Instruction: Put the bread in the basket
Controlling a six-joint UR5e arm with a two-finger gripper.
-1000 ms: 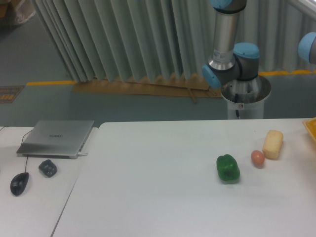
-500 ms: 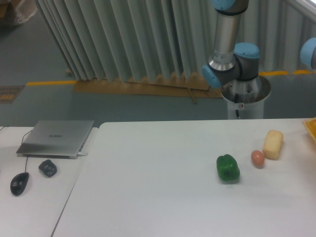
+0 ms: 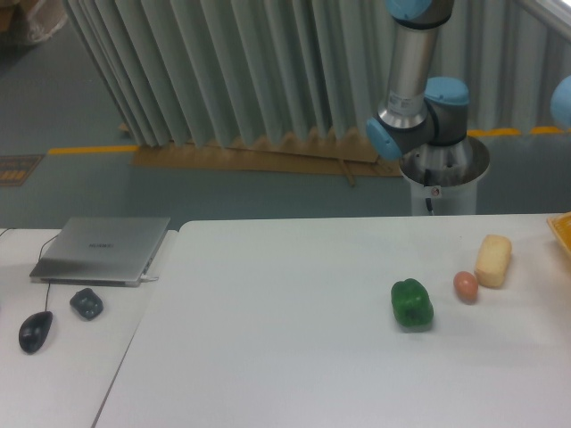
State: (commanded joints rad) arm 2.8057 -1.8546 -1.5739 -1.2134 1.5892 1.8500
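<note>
The gripper is out of view: only the arm's base [image 3: 443, 174], its blue-capped joints and a grey upright link [image 3: 412, 62] show behind the far edge of the table, so nothing can be said about whether the fingers are open or closed, and places cannot be given relative to it.

The bread [image 3: 493, 260] lies on the white table [image 3: 285, 357] near its right side, in front of the arm's base and a little to its right in the picture. It is a pale cream block, lying free with nothing holding it. Just beside it, to the lower left, sits a small brownish egg [image 3: 465, 285]; whether the two touch is hard to tell. Further left, apart from the egg, is a green pepper [image 3: 411, 303].

The basket [image 3: 562, 228] shows only as a yellow-orange corner at the right edge of the frame, near the bread but apart from it.

On a second table at the left lie a closed laptop [image 3: 103, 250], a dark mouse [image 3: 36, 332] and a small dark object [image 3: 86, 303] between them.
</note>
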